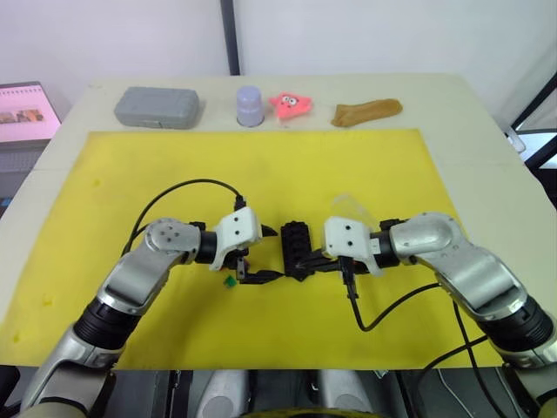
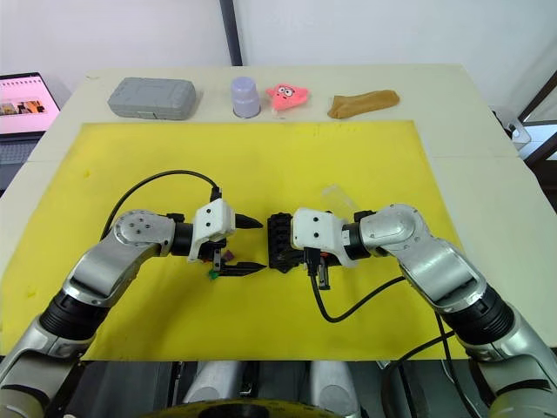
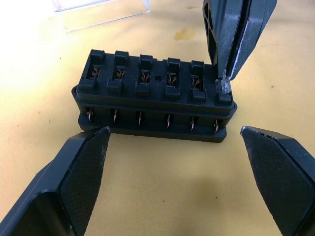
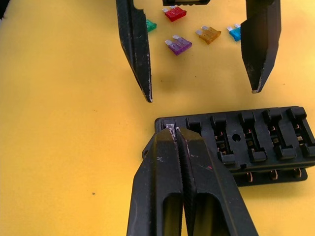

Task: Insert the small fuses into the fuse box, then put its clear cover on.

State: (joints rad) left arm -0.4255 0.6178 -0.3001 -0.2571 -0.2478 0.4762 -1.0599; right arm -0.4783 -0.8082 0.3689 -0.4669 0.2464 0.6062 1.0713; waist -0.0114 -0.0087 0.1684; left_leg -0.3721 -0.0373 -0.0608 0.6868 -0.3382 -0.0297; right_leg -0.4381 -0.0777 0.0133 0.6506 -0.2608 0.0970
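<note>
The right gripper [image 4: 175,132], jaws pinched on a tiny, light, slippery grey fuse [image 3: 222,85], is pressing it into the fuse box [image 3: 152,96], the left gripper [image 3: 179,147] waiting wide open beside the box.

Left tool [image 2: 247,244] spread wide, right tool [image 4: 176,132] pinched together, arms angled inward

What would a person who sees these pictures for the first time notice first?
Probably the small black plastic fuse box at the middle of the yellow mat, with a gripper at each side. The right gripper is shut on a pale grey fuse at an end slot of the box, while the left gripper waits open before it. Five small coloured fuses lie loose on the mat beyond, such as the purple one.
</note>
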